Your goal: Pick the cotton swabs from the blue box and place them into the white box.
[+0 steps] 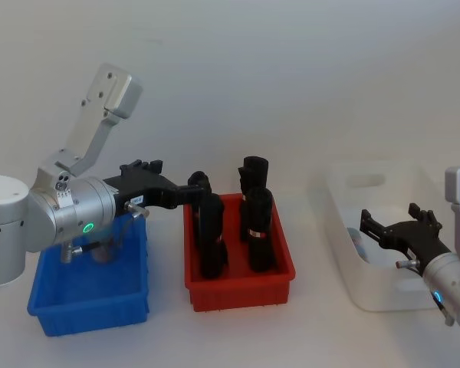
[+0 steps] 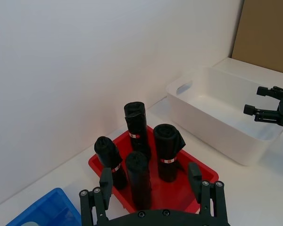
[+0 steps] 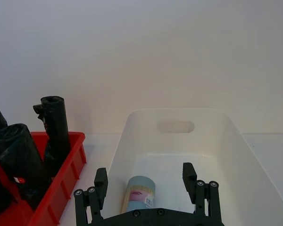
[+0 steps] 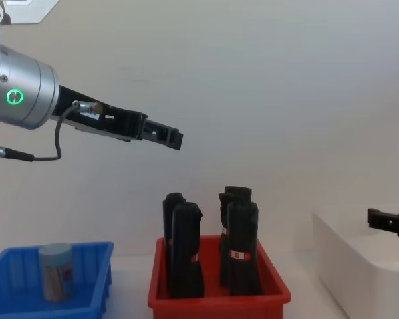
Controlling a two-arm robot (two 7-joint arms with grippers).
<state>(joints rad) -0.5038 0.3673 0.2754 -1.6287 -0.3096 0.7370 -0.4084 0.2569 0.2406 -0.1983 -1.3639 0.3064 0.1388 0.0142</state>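
**Two tubs, two open claws**

Head view: three bins stand in a row on the tabletop [image 1: 322,326]. The blue box [image 1: 92,310] is at lower left, a red bin [image 1: 241,290] is in the middle, and the white box [image 1: 383,295] is at right. The left claw [image 1: 185,193] reaches in from the left, above the far edges of the blue box and red bin. Its arm covers much of the blue box. The right claw [image 1: 379,230] hangs over the white box.

Left wrist view: the left claw's fingers [image 2: 106,181] are spread wide with nothing between them. Beyond them, four black rolls [image 2: 167,150] stand upright in the red bin.

Right wrist view: the right claw's fingers [image 3: 100,178] are also spread wide and hold nothing. Between them, one cotton swab tub [image 3: 139,193] lies on its side on the white box's floor.

Chest view: a second cotton swab tub [image 4: 56,271] stands upright in the blue box at lower left. The left claw is high above it, at upper left. The rolls rise well above the red bin's walls.
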